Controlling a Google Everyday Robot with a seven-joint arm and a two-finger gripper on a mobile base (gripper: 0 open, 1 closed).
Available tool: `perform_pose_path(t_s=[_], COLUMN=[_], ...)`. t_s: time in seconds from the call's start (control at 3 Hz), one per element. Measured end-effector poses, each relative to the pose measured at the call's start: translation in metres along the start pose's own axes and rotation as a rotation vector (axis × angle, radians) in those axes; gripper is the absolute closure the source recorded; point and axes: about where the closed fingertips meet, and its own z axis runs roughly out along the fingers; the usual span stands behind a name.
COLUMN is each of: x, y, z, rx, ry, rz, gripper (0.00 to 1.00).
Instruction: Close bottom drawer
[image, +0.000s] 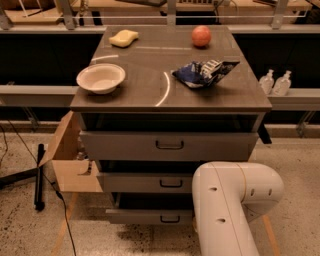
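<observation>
The bottom drawer (145, 216) is the lowest of three grey drawers in the cabinet. It stands pulled out a little, with a dark gap above its narrow front and a small dark handle (170, 219) at its centre. My white arm (227, 205) reaches down in front of the drawer's right end and hides it. The gripper itself is out of view, below the frame or behind the arm.
The middle drawer (150, 182) and top drawer (167, 145) also stand slightly out. On the cabinet top lie a white bowl (100, 78), a yellow sponge (123, 38), a red apple (201, 35) and a blue chip bag (204, 72). An open cardboard box (70, 162) stands at the left.
</observation>
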Motion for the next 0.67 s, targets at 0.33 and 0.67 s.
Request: perform_pose_path(t_s=[0.33,0.67], x=[-0.005,-0.006], y=[-0.016,-0.027], z=[0.017,0.026], rx=[0.042,0.072], ry=[-0.003,0.002], rz=[-0.015,-0.022], gripper=[1.0,1.0])
